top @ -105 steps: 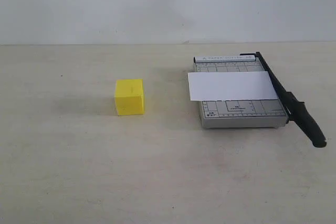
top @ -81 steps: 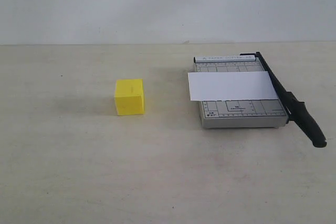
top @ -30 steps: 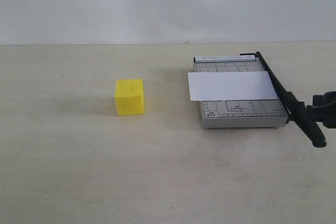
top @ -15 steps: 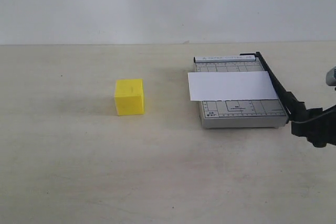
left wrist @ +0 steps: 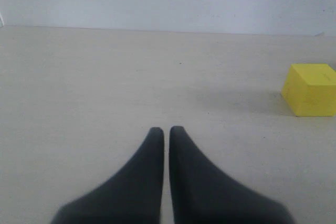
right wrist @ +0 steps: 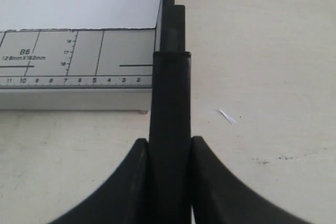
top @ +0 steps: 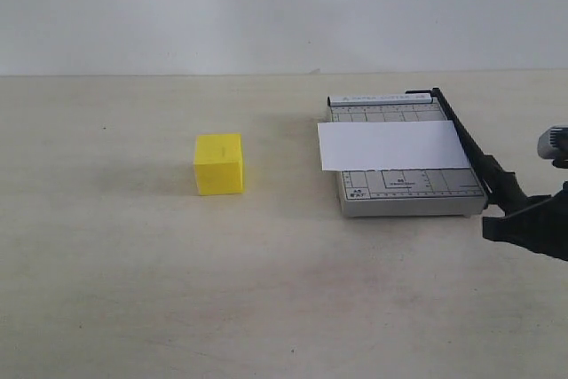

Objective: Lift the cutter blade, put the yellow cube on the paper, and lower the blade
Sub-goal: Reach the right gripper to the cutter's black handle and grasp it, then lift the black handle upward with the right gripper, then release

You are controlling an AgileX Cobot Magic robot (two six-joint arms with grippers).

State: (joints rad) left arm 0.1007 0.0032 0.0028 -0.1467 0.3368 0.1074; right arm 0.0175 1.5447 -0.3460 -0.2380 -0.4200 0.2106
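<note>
- Right gripper [top: 524,224], from the room camera, covers the handle end of the blade [top: 461,135], which lies flat along the cutter base [top: 404,188]. The paper [top: 390,145] lies across that base, and the cube [top: 218,164] sits well apart on the pale table [top: 133,290] before a plain wall [top: 266,6].
- Left gripper [left wrist: 166,132] has its tips pressed together on nothing.
- Right wrist camera: both fingers [right wrist: 139,171] hug the handle. I'd lift in an arc about the far hinge, slowly, so base and paper don't shift.
</note>
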